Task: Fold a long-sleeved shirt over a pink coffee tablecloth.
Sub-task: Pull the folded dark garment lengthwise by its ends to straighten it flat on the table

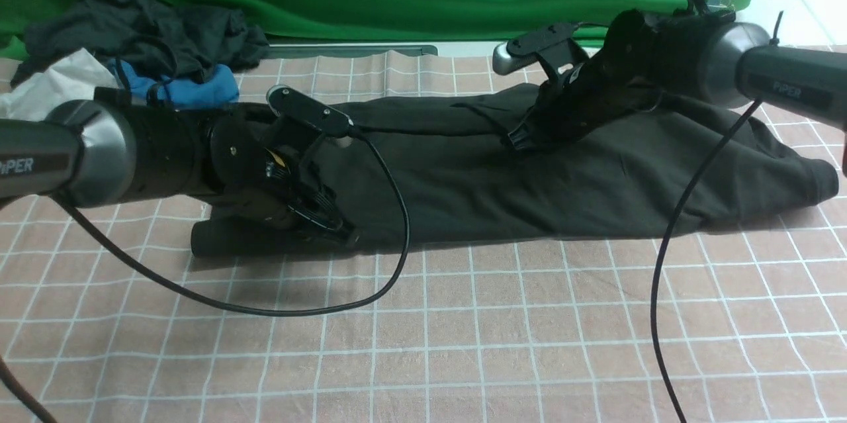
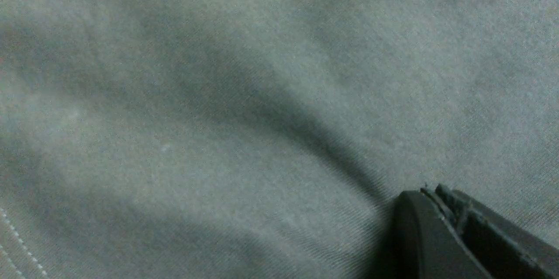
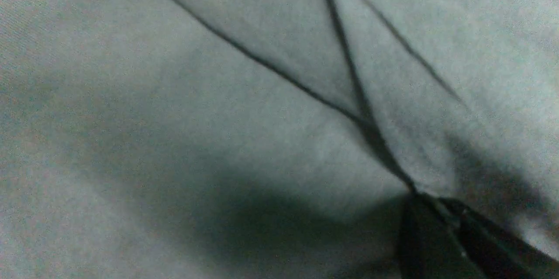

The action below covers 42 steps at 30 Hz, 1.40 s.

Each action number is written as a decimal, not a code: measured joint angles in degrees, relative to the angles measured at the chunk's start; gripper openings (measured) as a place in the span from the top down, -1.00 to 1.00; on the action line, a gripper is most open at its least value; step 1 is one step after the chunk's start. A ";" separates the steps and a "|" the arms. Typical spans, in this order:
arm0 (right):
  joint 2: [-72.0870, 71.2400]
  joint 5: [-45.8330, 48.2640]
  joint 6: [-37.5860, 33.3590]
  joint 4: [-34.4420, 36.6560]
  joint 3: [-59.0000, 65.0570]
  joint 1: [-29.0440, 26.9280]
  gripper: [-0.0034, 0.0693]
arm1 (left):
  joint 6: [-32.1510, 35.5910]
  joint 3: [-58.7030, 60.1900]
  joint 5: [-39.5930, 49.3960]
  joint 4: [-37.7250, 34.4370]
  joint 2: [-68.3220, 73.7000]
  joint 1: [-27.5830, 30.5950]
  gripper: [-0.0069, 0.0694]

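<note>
a black long-sleeved shirt (image 1: pixel 529 185) is lying as a long, narrow band across the far part of a dusty pink tablecloth with thin white grid lines (image 1: pixel 463 330), which is covering the counter. the robot's left gripper (image 1: pixel 337 230) is pressing down at the shirt's left end, by its near edge. its fingers (image 2: pixel 436 231) are closed on a pinch of fabric, with a dark crease running up to their tips. the right gripper (image 1: pixel 521 140) is sitting on top of the shirt, a little right of its middle and toward its far edge. its fingers (image 3: pixel 441 239) are closed too, and sharp creases are converging on their tips, so they appear to be gripping cloth rather than resting on it.

judging by the shape, the task is looking roughly half done. the shirt seems folded lengthwise, with no sleeve spreading out beside it and no chest print showing. the band is running long and lumpy, though, with a rolled end poking out past the left gripper, so the crosswise folds and a tidy final stack are probably yet to come. a loose heap of dark, blue and white garments (image 1: pixel 145 46) is lying beyond the shirt's left end.
</note>
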 joint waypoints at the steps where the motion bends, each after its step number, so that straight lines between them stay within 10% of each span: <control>1: 0.00 -1.02 0.00 0.00 0.00 -0.01 0.85 | 0.00 0.00 -0.06 -0.01 0.00 -0.07 0.78; 14: 7.62 -36.25 0.06 0.12 -4.69 -4.25 0.77 | 2.95 0.11 -0.29 0.19 -0.13 -0.08 0.78; 31: -7.87 21.34 -0.45 -0.28 -9.11 -17.52 0.60 | 4.25 0.77 3.32 -1.76 -9.71 -0.13 0.78; 42: 2.14 -0.30 -4.46 5.64 -6.78 -13.77 0.63 | 4.25 0.51 4.62 -1.26 -1.00 -0.08 0.77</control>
